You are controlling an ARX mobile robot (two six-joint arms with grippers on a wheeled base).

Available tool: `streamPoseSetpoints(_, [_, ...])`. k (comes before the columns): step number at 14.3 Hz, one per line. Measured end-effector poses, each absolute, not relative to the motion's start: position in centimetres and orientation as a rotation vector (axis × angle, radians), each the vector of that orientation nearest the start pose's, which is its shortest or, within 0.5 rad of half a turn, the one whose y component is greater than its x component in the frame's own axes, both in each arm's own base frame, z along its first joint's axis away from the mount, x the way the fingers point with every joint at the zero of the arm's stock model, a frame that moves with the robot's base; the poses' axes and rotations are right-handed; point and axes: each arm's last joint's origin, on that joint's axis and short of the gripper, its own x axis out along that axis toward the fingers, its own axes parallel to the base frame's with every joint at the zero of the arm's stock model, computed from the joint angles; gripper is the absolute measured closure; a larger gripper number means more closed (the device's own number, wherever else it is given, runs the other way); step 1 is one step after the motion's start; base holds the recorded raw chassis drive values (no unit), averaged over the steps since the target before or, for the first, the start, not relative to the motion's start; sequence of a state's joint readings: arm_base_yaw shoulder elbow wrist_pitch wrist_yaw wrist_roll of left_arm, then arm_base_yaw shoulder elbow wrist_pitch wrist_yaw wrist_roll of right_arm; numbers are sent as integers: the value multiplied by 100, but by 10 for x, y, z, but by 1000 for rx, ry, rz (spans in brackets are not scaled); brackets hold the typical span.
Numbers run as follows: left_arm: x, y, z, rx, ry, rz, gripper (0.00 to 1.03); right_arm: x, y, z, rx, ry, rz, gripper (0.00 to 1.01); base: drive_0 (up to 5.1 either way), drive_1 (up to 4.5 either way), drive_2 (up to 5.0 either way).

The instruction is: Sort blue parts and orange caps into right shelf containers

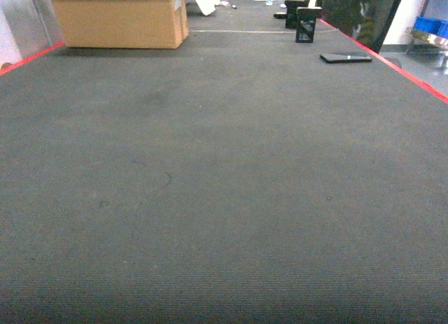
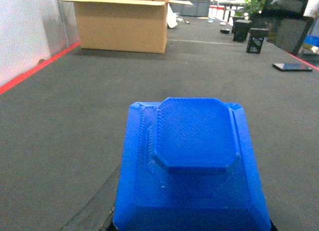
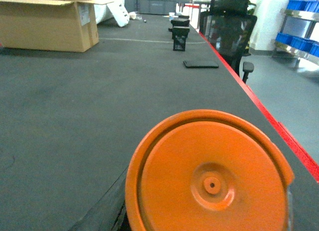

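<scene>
Blue part (image 2: 192, 163) fills the lower left wrist view, its raised octagonal face upward, long axis running away from the camera toward the cardboard box (image 2: 122, 24). Orange cap (image 3: 212, 176) fills the lower right wrist view, flat face up, round, so no long axis. Little of either claw shows in any view; probably each grips its piece from beneath, but grip state cannot be told. Blue crates (image 3: 299, 5) sit on the shelf at far right, side by side. Dark surface (image 1: 210, 198) bears a phone (image 1: 345, 57).

Workshop, long worktable (image 1: 224, 198), cardboard box (image 1: 119, 16), metal shelving (image 3: 301, 26)
</scene>
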State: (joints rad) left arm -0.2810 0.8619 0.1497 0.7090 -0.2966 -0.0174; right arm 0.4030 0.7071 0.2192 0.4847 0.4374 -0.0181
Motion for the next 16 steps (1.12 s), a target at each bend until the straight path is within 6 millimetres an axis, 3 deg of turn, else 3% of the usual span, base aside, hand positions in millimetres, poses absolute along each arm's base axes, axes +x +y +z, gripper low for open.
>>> streamPoseSetpoints(5, [142, -17, 176, -15, 13, 5, 61, 132, 22, 190, -14, 8, -6, 57, 0, 0, 0])
streamPoseSetpoints(10, [129, 1, 167, -17, 6, 26, 61, 121, 9, 179, -10, 5, 6, 57, 0, 0, 0])
streamPoseSetpoints(12, [123, 0, 170, -17, -13, 0, 61, 117, -1, 175, -7, 9, -24, 57, 0, 0, 0])
streamPoseSetpoints(16, [116, 0, 170, -17, -11, 0, 61, 111, 0, 171, -7, -18, 0, 57, 0, 0, 0])
